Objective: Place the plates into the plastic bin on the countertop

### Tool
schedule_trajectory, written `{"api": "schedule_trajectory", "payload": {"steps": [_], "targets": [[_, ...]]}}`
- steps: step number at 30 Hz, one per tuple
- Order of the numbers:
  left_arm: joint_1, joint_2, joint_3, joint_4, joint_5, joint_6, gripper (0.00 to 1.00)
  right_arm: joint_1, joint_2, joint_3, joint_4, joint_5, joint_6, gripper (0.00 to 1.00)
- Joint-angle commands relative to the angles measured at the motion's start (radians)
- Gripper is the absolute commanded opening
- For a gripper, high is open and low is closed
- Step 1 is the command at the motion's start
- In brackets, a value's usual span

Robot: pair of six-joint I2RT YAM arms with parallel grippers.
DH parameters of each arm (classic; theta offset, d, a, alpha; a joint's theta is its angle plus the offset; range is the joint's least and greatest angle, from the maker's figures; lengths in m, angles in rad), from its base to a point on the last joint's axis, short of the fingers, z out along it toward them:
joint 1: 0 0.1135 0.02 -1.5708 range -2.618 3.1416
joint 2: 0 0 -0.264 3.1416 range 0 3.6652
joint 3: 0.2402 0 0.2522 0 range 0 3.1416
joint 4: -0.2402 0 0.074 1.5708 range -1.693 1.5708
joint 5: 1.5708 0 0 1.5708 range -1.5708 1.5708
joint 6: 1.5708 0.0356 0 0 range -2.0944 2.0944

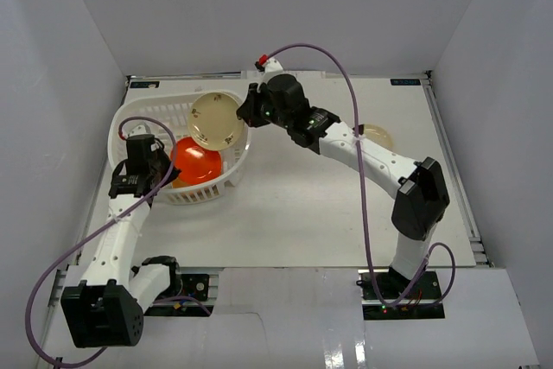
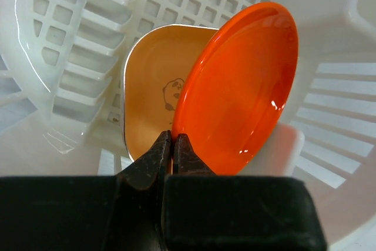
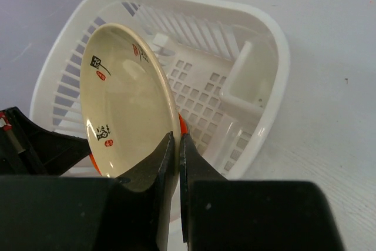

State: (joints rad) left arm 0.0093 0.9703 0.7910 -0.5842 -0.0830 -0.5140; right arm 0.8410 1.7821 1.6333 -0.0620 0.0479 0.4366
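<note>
The plastic bin (image 1: pixel 141 110) stands at the left of the countertop (image 1: pixel 328 205). My left gripper (image 1: pixel 174 172) reaches into it, shut on the rim of a red-orange plate (image 1: pixel 195 164) held on edge. In the left wrist view the gripper (image 2: pixel 173 139) pinches that plate (image 2: pixel 241 86). Behind it, a brown rounded-square plate (image 2: pixel 150 86) with a centre print sits against the bin wall (image 2: pixel 70 57). My right gripper (image 1: pixel 244 114) is shut on a cream plate (image 1: pixel 216 120), tilted above the bin's far side. In the right wrist view the gripper (image 3: pixel 178 139) clamps the cream plate (image 3: pixel 126 98) by its edge over the bin (image 3: pixel 276 45).
A beige plate (image 1: pixel 378 136) lies on the countertop, partly hidden behind my right forearm. White walls close in the left, back and right. My left arm's black wrist (image 3: pixel 35 145) sits low beside the red-orange plate.
</note>
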Motion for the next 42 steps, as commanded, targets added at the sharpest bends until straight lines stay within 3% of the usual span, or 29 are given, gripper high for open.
{"api": "schedule_trajectory", "payload": {"steps": [1, 5, 6, 7, 9, 10, 13, 16, 23, 29, 30, 33, 36, 38, 41, 42], "targets": [[0.049, 0.034, -0.019, 0.000, 0.061, 0.038, 0.00, 0.026, 0.046, 0.101, -0.021, 0.038, -0.029, 0.08], [0.075, 0.048, -0.062, 0.018, 0.080, 0.039, 0.00, 0.059, 0.151, 0.206, -0.079, 0.053, -0.038, 0.08], [0.074, 0.036, -0.065, 0.018, 0.071, 0.034, 0.05, 0.063, 0.160, 0.211, -0.090, 0.059, -0.038, 0.08], [0.077, 0.003, -0.068, 0.018, 0.045, 0.029, 0.21, 0.064, 0.168, 0.211, -0.090, 0.064, -0.036, 0.08], [0.075, -0.028, -0.059, 0.009, 0.035, 0.023, 0.34, 0.066, 0.186, 0.218, -0.084, 0.063, -0.027, 0.08], [0.077, -0.048, -0.055, -0.002, 0.031, 0.022, 0.49, 0.066, 0.204, 0.227, -0.090, 0.061, -0.024, 0.08], [0.077, -0.065, -0.039, -0.015, 0.028, 0.016, 0.72, 0.081, 0.240, 0.263, -0.110, 0.066, -0.022, 0.08], [0.075, -0.090, -0.047, -0.014, 0.020, -0.001, 0.83, 0.089, 0.260, 0.270, -0.119, 0.070, -0.021, 0.08], [0.077, -0.237, 0.013, 0.014, -0.046, -0.021, 0.88, 0.125, 0.293, 0.295, -0.154, 0.035, -0.032, 0.08], [0.075, -0.257, 0.057, 0.044, 0.084, -0.011, 0.88, 0.170, 0.327, 0.312, -0.193, 0.064, -0.051, 0.12], [0.077, -0.262, 0.053, 0.049, 0.130, -0.011, 0.88, 0.178, 0.327, 0.312, -0.200, 0.078, -0.068, 0.15], [0.075, -0.288, 0.030, 0.067, 0.176, -0.008, 0.89, 0.196, 0.323, 0.315, -0.203, 0.115, -0.090, 0.46], [0.075, -0.315, 0.034, 0.078, 0.238, 0.017, 0.92, 0.194, 0.269, 0.315, -0.194, 0.158, -0.108, 0.63], [0.077, -0.334, 0.053, 0.076, 0.285, 0.026, 0.97, 0.181, 0.234, 0.304, -0.191, 0.188, -0.119, 0.68], [0.077, -0.360, 0.062, 0.086, 0.375, 0.038, 0.98, 0.138, 0.096, 0.174, -0.139, 0.236, -0.105, 0.67], [0.077, -0.369, 0.059, 0.101, 0.406, 0.042, 0.98, 0.119, -0.011, 0.104, -0.104, 0.251, -0.101, 0.66]]}}
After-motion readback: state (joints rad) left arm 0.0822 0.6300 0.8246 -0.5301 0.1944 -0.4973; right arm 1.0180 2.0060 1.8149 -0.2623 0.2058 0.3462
